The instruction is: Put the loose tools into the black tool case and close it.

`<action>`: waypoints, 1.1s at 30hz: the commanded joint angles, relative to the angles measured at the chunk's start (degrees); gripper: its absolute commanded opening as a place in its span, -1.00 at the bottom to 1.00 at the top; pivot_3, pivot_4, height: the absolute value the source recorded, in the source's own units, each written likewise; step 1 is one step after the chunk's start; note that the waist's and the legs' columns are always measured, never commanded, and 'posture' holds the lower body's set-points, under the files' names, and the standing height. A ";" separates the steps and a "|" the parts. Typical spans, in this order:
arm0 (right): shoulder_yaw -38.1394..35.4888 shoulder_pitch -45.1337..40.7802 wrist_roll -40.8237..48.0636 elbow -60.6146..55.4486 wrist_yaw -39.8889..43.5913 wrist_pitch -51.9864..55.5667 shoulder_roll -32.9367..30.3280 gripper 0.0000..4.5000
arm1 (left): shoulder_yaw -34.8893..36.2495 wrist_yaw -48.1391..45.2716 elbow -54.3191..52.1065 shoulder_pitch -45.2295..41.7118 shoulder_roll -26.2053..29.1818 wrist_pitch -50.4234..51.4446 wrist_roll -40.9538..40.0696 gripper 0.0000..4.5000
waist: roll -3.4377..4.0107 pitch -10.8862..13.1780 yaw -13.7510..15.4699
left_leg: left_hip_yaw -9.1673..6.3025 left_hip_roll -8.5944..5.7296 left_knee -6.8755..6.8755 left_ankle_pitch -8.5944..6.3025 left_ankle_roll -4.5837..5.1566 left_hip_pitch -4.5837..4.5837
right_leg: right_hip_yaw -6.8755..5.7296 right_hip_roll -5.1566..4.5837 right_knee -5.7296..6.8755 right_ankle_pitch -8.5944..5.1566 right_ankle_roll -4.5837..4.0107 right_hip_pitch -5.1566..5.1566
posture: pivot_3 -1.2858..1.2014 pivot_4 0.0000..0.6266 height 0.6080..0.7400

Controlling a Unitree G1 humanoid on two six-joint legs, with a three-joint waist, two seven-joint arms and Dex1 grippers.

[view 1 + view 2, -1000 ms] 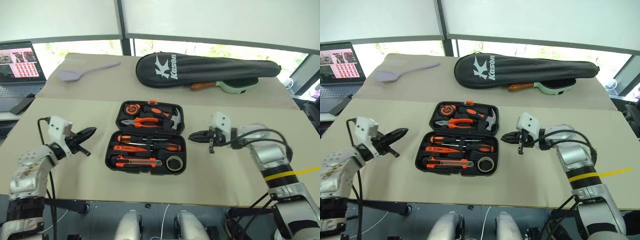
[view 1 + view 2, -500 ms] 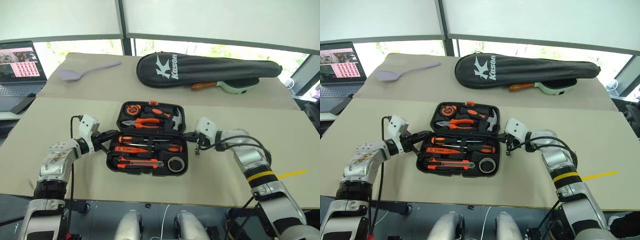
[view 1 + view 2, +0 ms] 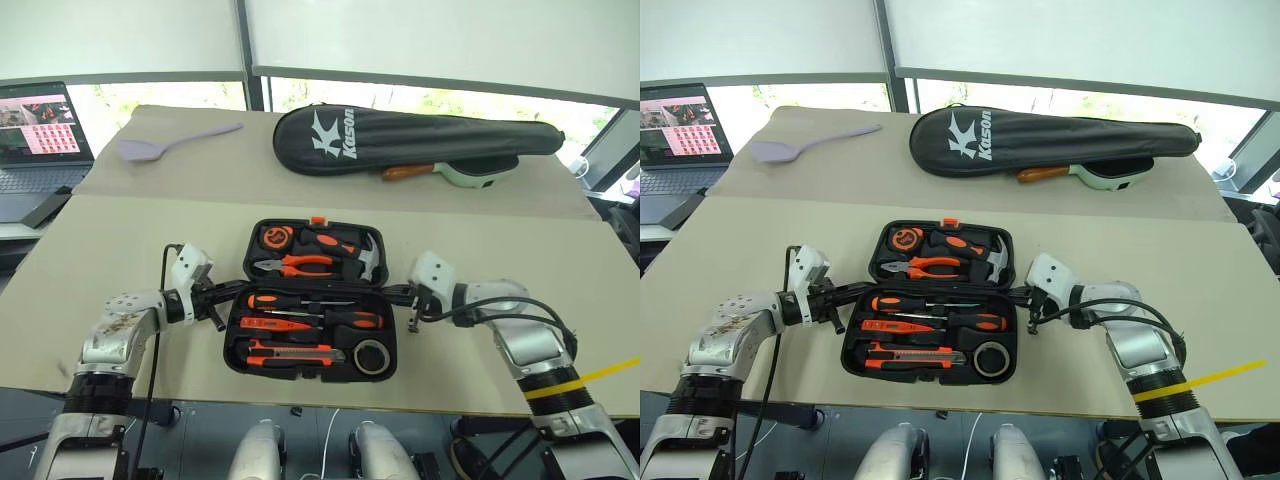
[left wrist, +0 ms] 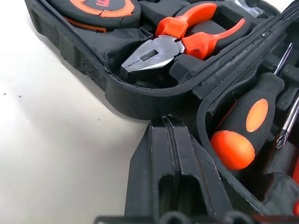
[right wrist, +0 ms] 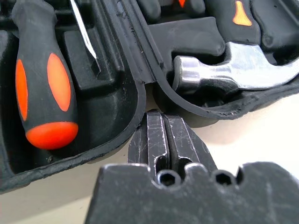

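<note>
White "Kason" lettering, with large stylised K mark beside it, on long black racket bag at far side of surface. Laptop screen (far left) shows page content, too small to read.

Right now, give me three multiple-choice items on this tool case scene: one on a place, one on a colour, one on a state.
1. Where does the lilac spatula lie?
A. Inside the case
B. Far left of the table, near the laptop
C. On the racket bag

2. What colour are the pliers' handles?
A. Orange
B. Blue
C. Green

3. How is the black tool case?
A. Shut and latched
B. Open, tools lying in both halves
C. Open and bare

Answers:
1 B, it lies on the far-left cloth by the laptop.
2 A, orange grips show in the far half.
3 B, both halves lie flat, with each shut end effector, left and right, at the hinge ends.
</note>
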 commanded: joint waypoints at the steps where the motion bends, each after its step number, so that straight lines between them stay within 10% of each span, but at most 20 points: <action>1: -5.92 -0.90 7.17 -5.85 0.79 11.80 -3.23 -0.62 | 0.98 2.16 -4.82 -0.62 4.88 7.78 0.00 -0.52 | -0.01 0.01 0.07 | -0.01 0.00 0.01 0.00 0.00 -0.01 | 0.00 0.00 0.01 0.00 0.00 0.00 | 0.03 -0.52 1.00; 10: -4.32 -13.45 15.50 -8.99 -3.59 52.79 -9.70 0.74 | 1.94 5.83 -7.75 -8.53 12.53 32.11 -5.33 0.91 | 0.00 0.04 -0.15 | -0.13 0.04 0.00 0.01 0.00 0.11 | 0.01 0.06 0.08 -0.01 -0.03 0.01 | 0.03 -0.52 1.00; 12: -4.76 -18.67 16.01 -5.32 -6.57 59.29 -6.56 0.98 | 3.40 11.05 -7.26 -14.16 8.55 38.56 -7.15 0.91 | 0.00 0.04 -0.14 | -0.13 0.04 0.00 0.02 0.00 0.13 | 0.01 0.09 0.07 -0.01 -0.04 0.05 | 0.03 -0.52 1.00; 25: -1.28 -29.71 11.76 13.48 -17.29 56.47 2.46 0.98 | -1.27 23.19 -2.19 -21.40 0.59 46.88 -3.43 0.91 | -0.03 0.06 -0.24 | -0.14 -0.09 0.00 0.03 -0.01 -0.21 | 0.00 0.02 0.06 0.01 0.00 -0.19 | 0.03 -0.52 1.00; 33: 2.74 -30.67 10.79 16.57 -17.92 56.92 3.85 -0.12 | -1.19 24.12 -0.02 -22.97 0.18 46.46 -2.83 -0.10 | -0.02 0.06 -0.30 | -0.15 -0.09 0.01 0.05 -0.05 -0.14 | 0.00 0.02 0.10 0.01 0.00 -0.14 | 0.03 -0.52 1.00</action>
